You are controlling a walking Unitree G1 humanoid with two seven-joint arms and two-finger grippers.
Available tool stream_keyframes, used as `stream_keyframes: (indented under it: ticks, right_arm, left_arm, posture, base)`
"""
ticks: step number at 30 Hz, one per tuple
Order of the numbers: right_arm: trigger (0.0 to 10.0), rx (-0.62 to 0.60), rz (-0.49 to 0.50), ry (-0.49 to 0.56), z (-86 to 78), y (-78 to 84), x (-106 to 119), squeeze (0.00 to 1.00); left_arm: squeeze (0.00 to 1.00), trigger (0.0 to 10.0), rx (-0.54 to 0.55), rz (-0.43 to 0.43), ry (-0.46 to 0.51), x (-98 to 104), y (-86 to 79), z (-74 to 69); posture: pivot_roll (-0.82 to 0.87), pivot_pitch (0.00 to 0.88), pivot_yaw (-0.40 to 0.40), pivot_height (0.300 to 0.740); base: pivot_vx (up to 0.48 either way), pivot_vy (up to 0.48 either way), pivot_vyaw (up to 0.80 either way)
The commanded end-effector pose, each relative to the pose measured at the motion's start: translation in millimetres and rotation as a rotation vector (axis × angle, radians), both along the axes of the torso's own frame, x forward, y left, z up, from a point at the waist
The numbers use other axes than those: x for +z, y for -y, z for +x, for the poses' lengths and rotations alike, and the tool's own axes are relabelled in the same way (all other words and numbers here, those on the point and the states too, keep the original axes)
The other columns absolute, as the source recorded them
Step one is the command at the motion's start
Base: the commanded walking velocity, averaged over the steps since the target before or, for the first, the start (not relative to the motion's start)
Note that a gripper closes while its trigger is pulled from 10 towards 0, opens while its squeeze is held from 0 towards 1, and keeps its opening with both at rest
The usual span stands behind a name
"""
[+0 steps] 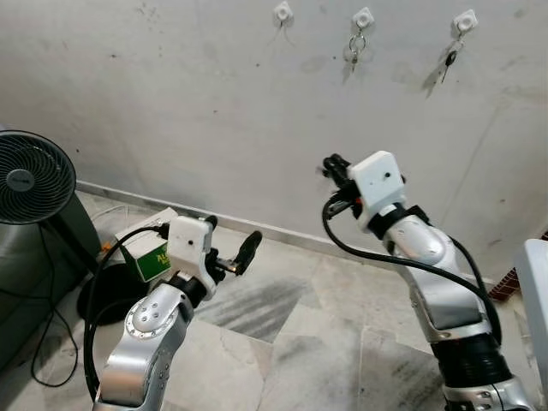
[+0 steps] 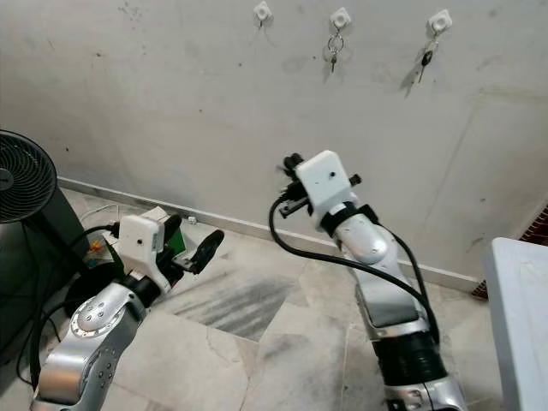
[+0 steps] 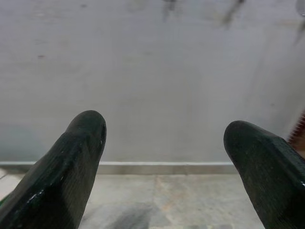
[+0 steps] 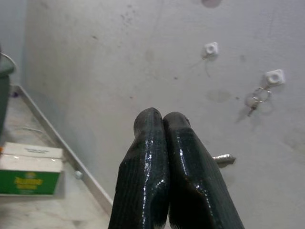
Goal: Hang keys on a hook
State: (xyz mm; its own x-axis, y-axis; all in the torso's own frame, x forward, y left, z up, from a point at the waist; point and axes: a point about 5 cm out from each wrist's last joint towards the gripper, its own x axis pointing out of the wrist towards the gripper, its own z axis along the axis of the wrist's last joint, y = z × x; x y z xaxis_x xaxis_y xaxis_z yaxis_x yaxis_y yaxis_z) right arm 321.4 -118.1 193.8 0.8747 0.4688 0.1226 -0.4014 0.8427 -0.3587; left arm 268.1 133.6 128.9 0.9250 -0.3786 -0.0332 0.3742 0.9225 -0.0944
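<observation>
1. Right claw (image 4: 163,117): I see its two black fingers pressed flat together, and from beside them pokes the tip of a small silver metal key (image 4: 224,159), which they appear to be pinching. In the left eye view this claw sits at centre frame, raised in front of the wall, well below the hooks.
2. Left claw (image 3: 164,157): I read it as spread wide, with nothing between the fingers. It sits in the lower left of the left eye view, low over the floor, pointing toward the wall.
3. Grey scuffed plaster wall (image 1: 214,103) takes up the upper half of the head views.
4. Pale marble-tiled floor (image 1: 308,342) runs across the lower part and meets the wall at a light skirting strip.
5. Round black grille fan (image 1: 30,175) stands at the left edge.
6. White panel (image 1: 538,300), partly cut off, stands at the right edge; I cannot tell what it is.
7. Green and white cardboard box (image 1: 147,254) lies on the floor at lower left, just behind the left claw's wrist.
8. Three small white square wall hooks run along the top edge: left hook (image 1: 282,12), middle hook (image 1: 363,17), right hook (image 1: 465,20).
9. Silver key ring with keys (image 1: 355,47) hangs from the middle hook.
10. Black-headed key (image 1: 449,60) hangs from the right hook.
</observation>
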Motion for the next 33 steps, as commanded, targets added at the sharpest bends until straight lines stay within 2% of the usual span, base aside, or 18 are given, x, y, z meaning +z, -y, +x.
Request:
stream_keyframes:
  ticks: [1, 15, 20, 33]
  right_arm:
    - [10.0, 0.024, 0.004, 0.017, -1.8, -3.4, 5.5, 0.0]
    - [10.0, 0.032, 0.012, 0.028, -2.1, -8.0, 7.4, 0.0]
    - [10.0, 0.025, 0.015, 0.029, -2.7, -8.4, 7.0, 0.0]
    - [10.0, 0.014, 0.014, 0.027, -3.7, -8.1, 6.1, 0.0]
  left_arm:
    - [0.0, 10.0, 0.039, -0.001, -0.005, 0.4, -6.2, 3.0]
    - [0.0, 10.0, 0.038, -0.003, -0.008, 0.9, -5.4, 5.9]
    - [0.0, 10.0, 0.035, -0.011, -0.011, 1.7, -4.9, 7.7]
    - [0.0, 10.0, 0.024, -0.015, -0.018, 1.5, -2.9, 8.3]
  posture:
    - [0.01, 0.005, 0.016, 0.74]
    - [0.02, 0.0, 0.027, 0.74]
    - [0.01, 0.0, 0.031, 0.74]
    - [0.01, 0.0, 0.037, 0.74]
  base:
    - [0.0, 0.0, 0.0]
    - [0.0, 0.0, 0.0]
    - [0.0, 0.288, 0.0]
    - [0.0, 0.48, 0.0]
